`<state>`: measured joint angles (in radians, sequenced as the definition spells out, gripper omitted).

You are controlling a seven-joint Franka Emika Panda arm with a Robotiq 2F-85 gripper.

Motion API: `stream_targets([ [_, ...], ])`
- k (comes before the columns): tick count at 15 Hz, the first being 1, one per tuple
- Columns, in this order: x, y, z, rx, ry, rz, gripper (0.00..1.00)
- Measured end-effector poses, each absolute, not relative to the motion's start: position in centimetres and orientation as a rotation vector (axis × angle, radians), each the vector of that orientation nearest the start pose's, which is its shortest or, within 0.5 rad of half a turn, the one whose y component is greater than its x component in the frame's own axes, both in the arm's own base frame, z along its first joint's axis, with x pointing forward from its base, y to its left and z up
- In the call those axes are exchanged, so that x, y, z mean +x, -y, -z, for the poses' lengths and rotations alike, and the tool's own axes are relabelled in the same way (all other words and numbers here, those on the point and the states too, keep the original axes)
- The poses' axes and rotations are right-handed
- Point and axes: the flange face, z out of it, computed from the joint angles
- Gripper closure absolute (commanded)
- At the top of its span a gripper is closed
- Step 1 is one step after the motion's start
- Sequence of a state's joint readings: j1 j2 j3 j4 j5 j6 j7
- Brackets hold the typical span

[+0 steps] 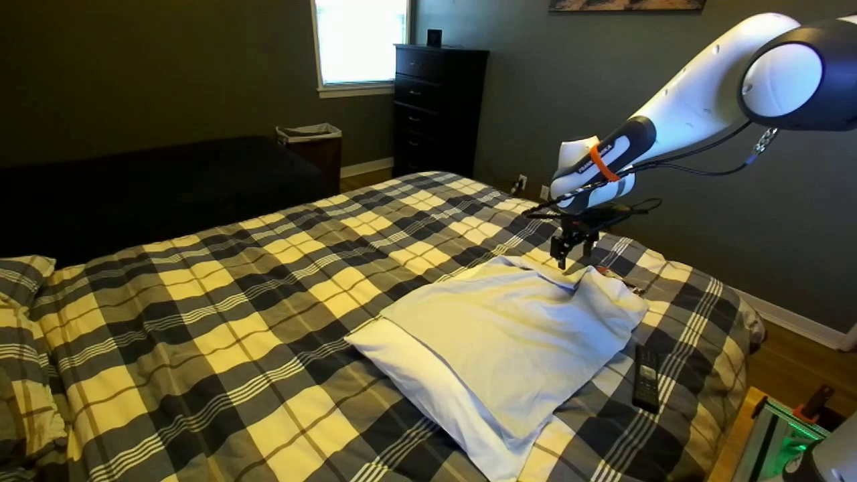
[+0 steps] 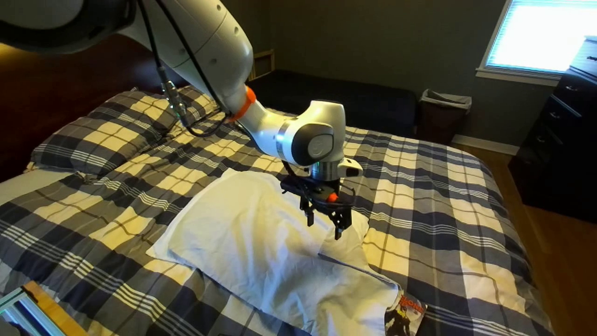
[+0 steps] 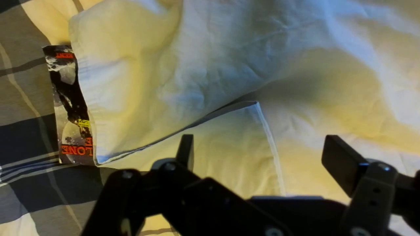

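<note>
A white pillowcase-like cloth [image 1: 495,321] lies rumpled on the bed in both exterior views. My gripper [image 2: 325,231] hangs above it with nothing between its fingers. In the wrist view the jaws are spread wide over a turned-back corner of the cloth [image 3: 236,147], whose pale hem runs between them. Left of that corner, a dark comic or book [image 3: 70,108] with red lettering sticks out from under the cloth's edge; the rest of it is covered. The same book [image 2: 405,315] shows at the cloth's near end in an exterior view.
A black remote control [image 1: 646,379] rests on the plaid bedspread [image 1: 254,361] beside the cloth. Plaid pillows [image 2: 107,133] lie at the headboard end. A dark dresser [image 1: 438,110] and a lined bin [image 1: 311,144] stand beyond the bed. A wood-edged metal frame [image 1: 770,435] is at the near corner.
</note>
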<state>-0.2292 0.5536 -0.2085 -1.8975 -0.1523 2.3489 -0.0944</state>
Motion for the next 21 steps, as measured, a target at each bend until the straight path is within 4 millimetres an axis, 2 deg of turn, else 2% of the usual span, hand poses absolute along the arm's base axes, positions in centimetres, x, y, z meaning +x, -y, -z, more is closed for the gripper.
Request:
stream_targets([
  [5, 57.4, 24.8, -18.0, -3.378, -0.331, -0.299, 0.0],
  [17, 59.1, 25.2, -14.1, -3.452, -0.295, -0.36, 0.0],
  [18, 59.2, 25.2, -13.9, -3.454, -0.291, -0.363, 0.04],
  [19, 59.3, 25.1, -13.6, -3.455, -0.288, -0.366, 0.25],
  [21, 59.4, 25.2, -13.2, -3.458, -0.282, -0.374, 0.3],
])
